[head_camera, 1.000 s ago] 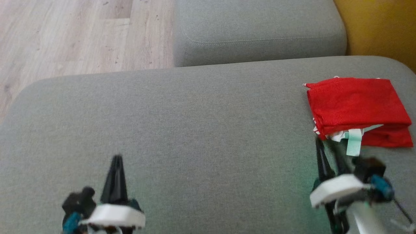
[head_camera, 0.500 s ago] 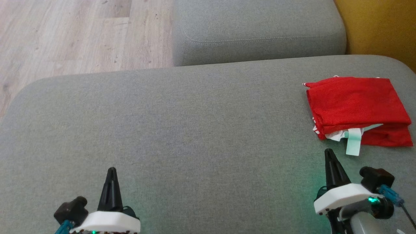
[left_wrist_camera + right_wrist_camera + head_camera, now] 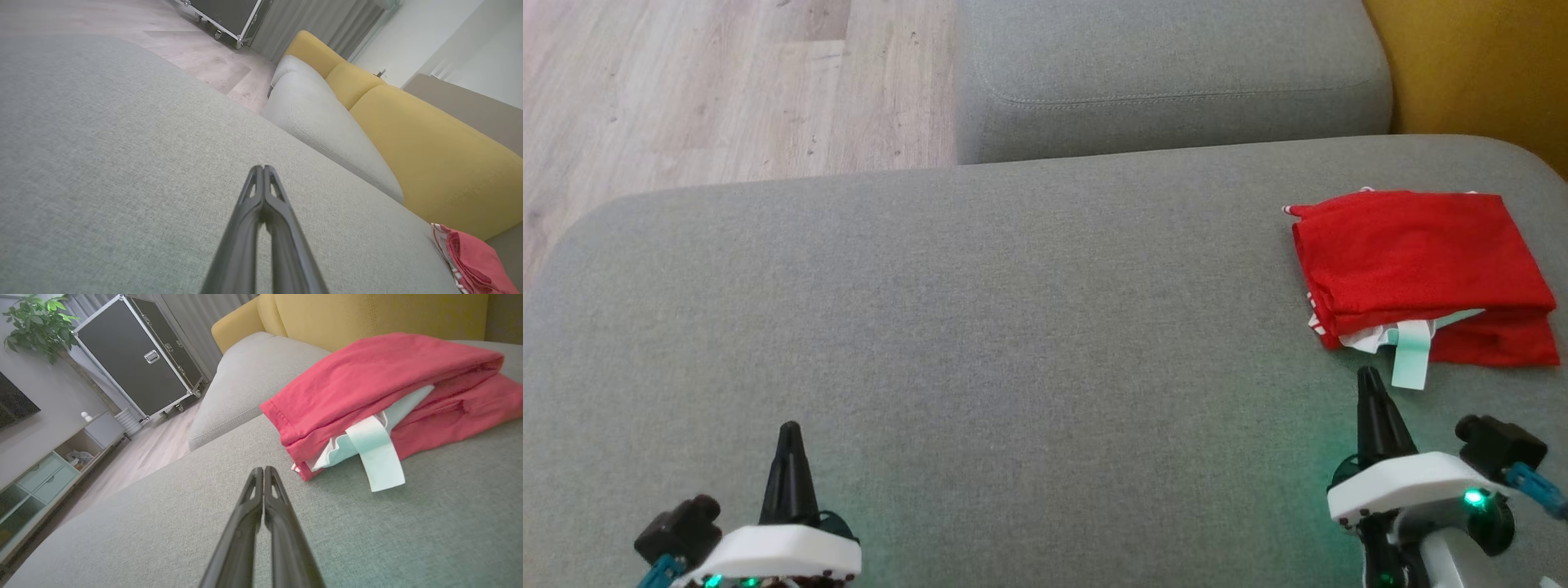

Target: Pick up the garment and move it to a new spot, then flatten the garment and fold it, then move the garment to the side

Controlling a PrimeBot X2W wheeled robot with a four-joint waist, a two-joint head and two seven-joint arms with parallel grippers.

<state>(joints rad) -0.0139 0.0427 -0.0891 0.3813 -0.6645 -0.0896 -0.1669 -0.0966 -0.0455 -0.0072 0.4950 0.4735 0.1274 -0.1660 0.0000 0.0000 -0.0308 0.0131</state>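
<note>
Head view: garment [image 3: 1417, 253] folded, lying at 2 o'clock on sofa [image 3: 1013, 327]
Left fingers [image 3: 788, 478]: closed, empty
Right fingers [image 3: 1376, 425]: closed, empty
Remaining: apparently nothing

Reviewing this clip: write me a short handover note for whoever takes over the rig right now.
Left gripper: shut, empty, over the grey seat cushion.
Right gripper: shut, empty, just short of the red garment, not touching.
The red garment lies folded at the cushion's right end, a pale tag poking from its near edge.
Done: folding and moving aside look complete.
Left: seemingly nothing.
</note>
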